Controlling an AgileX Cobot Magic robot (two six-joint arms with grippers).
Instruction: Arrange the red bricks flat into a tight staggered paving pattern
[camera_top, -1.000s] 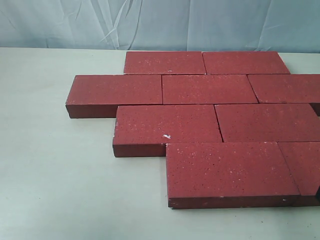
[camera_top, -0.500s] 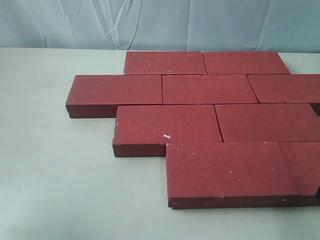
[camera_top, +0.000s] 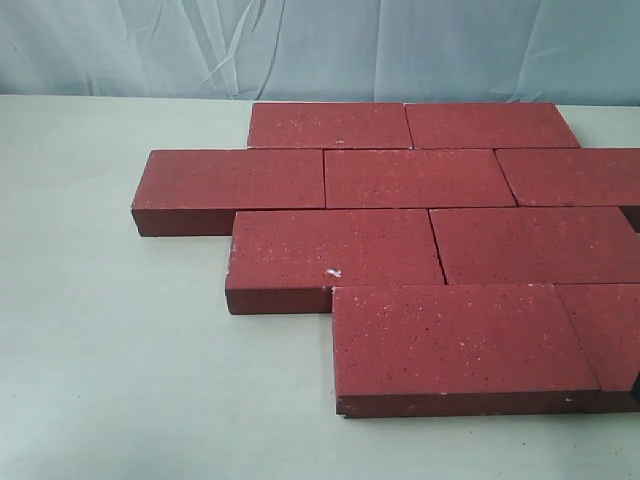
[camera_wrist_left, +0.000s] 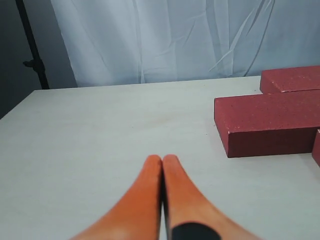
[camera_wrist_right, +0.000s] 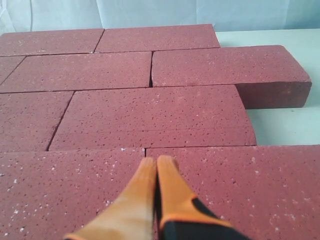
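Note:
Several dark-red bricks (camera_top: 415, 178) lie flat in offset rows on the pale table (camera_top: 110, 340), edges touching. One brick (camera_top: 333, 250) carries a small white chip near its front edge. No gripper shows in the exterior view. In the left wrist view my left gripper (camera_wrist_left: 162, 159) is shut and empty over bare table, with the end brick (camera_wrist_left: 270, 122) off to one side. The right wrist view shows my right gripper (camera_wrist_right: 157, 161) shut and empty, over the seam between two bricks (camera_wrist_right: 150, 117) of the pattern.
A wrinkled pale blue cloth backdrop (camera_top: 320, 45) hangs behind the table. A dark stand (camera_wrist_left: 31, 45) is at the edge of the left wrist view. Bare table lies left of and in front of the bricks.

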